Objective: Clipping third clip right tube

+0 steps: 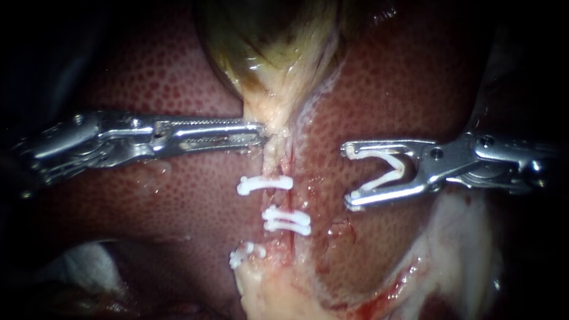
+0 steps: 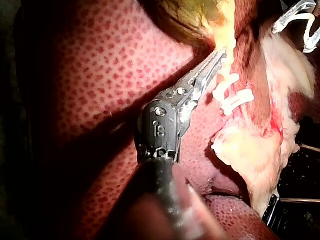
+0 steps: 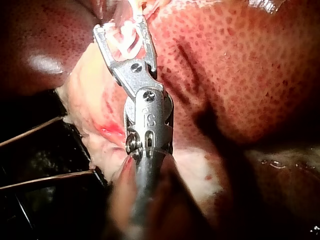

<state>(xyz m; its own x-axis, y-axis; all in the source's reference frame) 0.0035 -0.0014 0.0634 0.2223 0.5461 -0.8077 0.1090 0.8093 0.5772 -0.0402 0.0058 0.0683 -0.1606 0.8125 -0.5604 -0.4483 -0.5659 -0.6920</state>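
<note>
My left instrument comes in from the left, its long toothed jaws shut on the pale tissue at the narrow lower end of the green-yellow gallbladder. Below that grip a pale tube runs down and carries three white clips. My right instrument hangs to the right of the tube, apart from it. Its jaws stand wide with an open white V-shaped clip seated between them. The right wrist view shows this loaded clip in the jaws. The left wrist view shows the left instrument's jaws beside two clips.
Red speckled liver lies on both sides of the tube. Pale fatty tissue with a bloody edge lies under my right instrument. White gauze sits at the lower left. Thin dark strands cross beside the right shaft.
</note>
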